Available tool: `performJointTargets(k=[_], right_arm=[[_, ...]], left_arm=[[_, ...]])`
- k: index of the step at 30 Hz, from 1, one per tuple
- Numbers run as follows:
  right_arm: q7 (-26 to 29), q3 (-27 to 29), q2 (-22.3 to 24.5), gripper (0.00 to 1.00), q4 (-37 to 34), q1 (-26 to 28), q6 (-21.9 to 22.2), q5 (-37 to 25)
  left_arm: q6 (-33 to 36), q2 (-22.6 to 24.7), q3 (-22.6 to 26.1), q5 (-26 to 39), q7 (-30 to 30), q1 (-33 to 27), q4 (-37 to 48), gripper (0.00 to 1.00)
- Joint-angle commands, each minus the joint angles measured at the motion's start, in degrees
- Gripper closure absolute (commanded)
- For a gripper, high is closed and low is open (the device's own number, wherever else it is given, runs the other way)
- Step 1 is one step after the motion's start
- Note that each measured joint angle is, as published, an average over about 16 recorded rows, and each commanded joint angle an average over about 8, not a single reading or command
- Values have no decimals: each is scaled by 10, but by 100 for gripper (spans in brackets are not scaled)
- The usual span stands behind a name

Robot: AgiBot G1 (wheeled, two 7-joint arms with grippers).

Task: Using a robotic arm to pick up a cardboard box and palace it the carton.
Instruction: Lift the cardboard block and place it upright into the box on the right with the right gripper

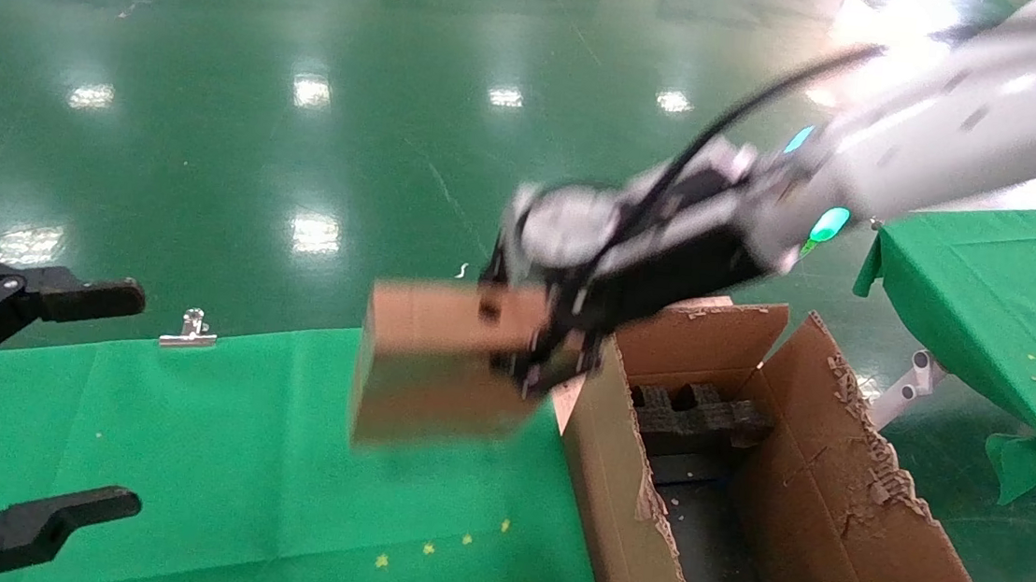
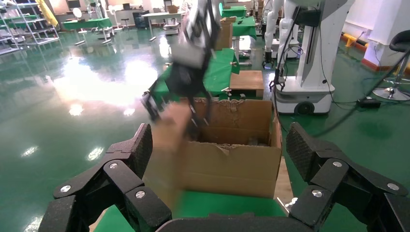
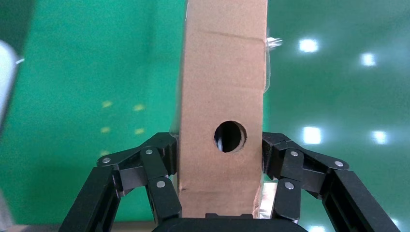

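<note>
My right gripper (image 1: pixel 532 344) on the white arm (image 1: pixel 917 129) is shut on the small brown cardboard box (image 1: pixel 437 364) and holds it in the air above the green table, just left of the carton (image 1: pixel 772 501). In the right wrist view the box (image 3: pixel 222 96) with its round hole sits clamped between the two black fingers (image 3: pixel 154 169). The left wrist view shows the held box (image 2: pixel 167 150) beside the carton (image 2: pixel 232 164). The carton is open, with ragged torn flaps and black foam inserts (image 1: pixel 704 415) inside. My left gripper (image 1: pixel 30 398) is open and idle at the far left.
The green cloth table (image 1: pixel 231 463) lies under the box, with a metal clip (image 1: pixel 188 328) at its far edge. Another green table (image 1: pixel 1005 296) stands to the right of the carton. The shiny green floor surrounds everything. Other robots and tables stand in the background of the left wrist view.
</note>
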Motion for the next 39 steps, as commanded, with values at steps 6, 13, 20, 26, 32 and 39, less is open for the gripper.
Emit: performJointTargets(k=[6,13,20,26,32,39], right_arm=[[-47,-46,9,100,-78,91,-3,36],[-86,-109,21,100,-143,126,-4,72],[-115,-166,70,100,-203,168,-3,86],[-137,-213,114,100,-257,201,0,66],[-158,-245,147,100,-318,215,4,46],[-171,-260,170,100,-372,200,6,50]], left_arm=[[0,0,0,0,0,0,0,0],[0,0,0,0,0,0,0,0],[0,0,0,0,0,0,0,0],[0,0,0,0,0,0,0,0],[0,0,0,0,0,0,0,0],[0,0,0,0,0,0,0,0]])
